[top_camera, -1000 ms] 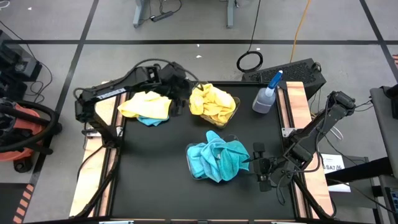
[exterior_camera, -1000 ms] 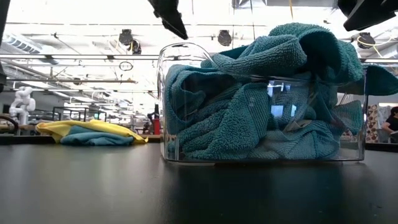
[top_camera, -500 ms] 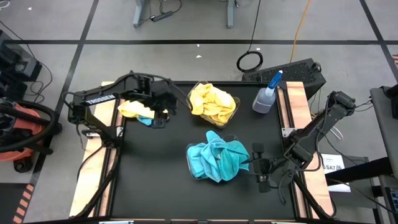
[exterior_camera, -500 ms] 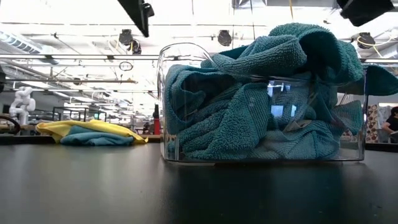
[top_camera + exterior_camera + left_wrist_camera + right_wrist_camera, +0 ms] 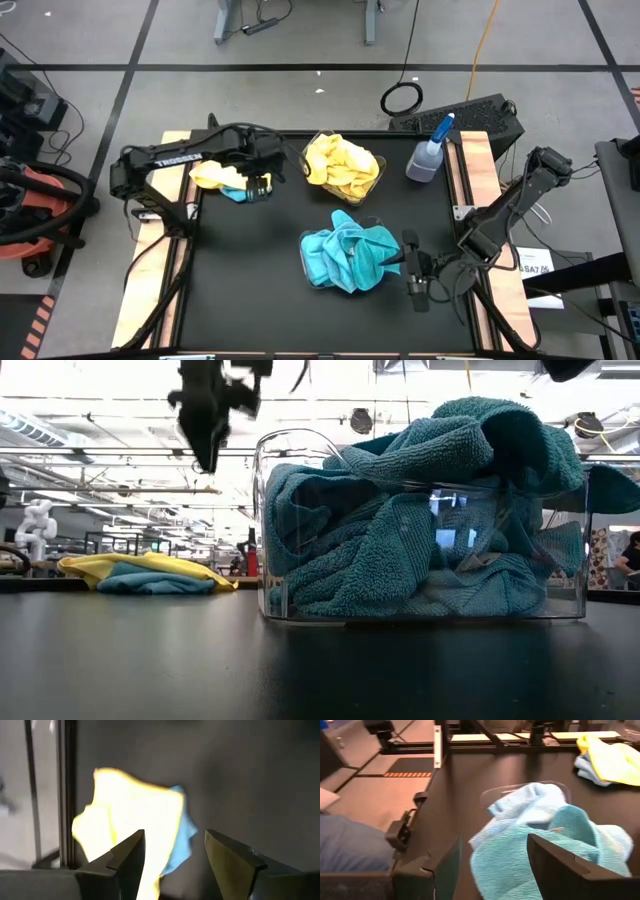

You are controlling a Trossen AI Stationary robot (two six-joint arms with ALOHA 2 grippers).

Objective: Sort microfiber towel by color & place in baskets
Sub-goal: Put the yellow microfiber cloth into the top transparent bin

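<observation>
Your left gripper (image 5: 262,184) hangs above the table's far left area with its fingers (image 5: 129,857) spread apart and nothing between them. Right under and just beyond it lie the two loose towels: a yellow towel (image 5: 210,175) on top and a blue towel (image 5: 236,190) peeking out from beneath it at the side nearer the gripper. In the left wrist view you see the yellow towel (image 5: 125,815) framed between the fingers and the blue one (image 5: 181,840) sticking out at its edge; neither finger touches cloth. In the low view the gripper (image 5: 207,410) is well above the table (image 5: 150,660), and the pile (image 5: 145,572) lies flat on the surface far behind.

Near the far middle of the table stands one basket (image 5: 375,180) filled with yellow towels (image 5: 340,165). Nearer the front, the second basket (image 5: 308,262) is heaped with blue towels (image 5: 350,255) that bulge over its rim.

Your right gripper (image 5: 414,272) waits raised at the front right, just beside the blue basket, fingers apart and empty. A spray bottle (image 5: 428,152) stands at the far right edge.
</observation>
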